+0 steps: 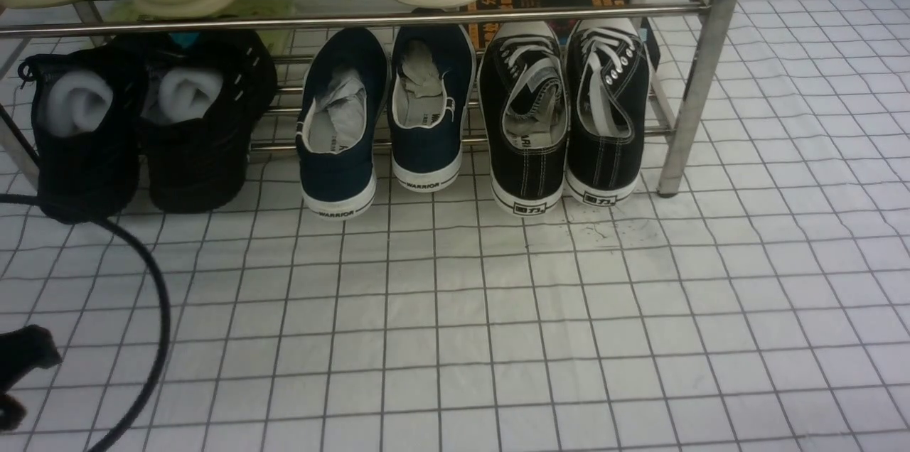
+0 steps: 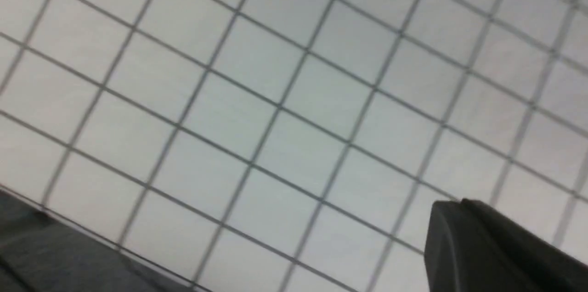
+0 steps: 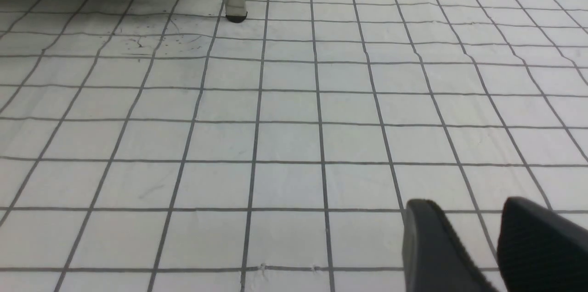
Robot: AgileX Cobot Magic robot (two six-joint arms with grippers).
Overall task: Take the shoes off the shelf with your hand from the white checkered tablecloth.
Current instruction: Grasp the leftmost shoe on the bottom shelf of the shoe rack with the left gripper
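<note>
The front view's edge cuts off my left gripper (image 1: pixel 21 367); its wrist view, blurred, shows both fingers, shut together. My right fingertips (image 3: pixel 427 241) are in full view in the right wrist view.

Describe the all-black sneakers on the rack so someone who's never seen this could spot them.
On the white checkered tablecloth stands a chrome shoe rack; look at its bottom tier, where three pairs sit heels toward the viewer. The all-black sneakers are the leftmost pair. Unlike the navy pair and black canvas pair beside them, their soles are black, not white.
</note>
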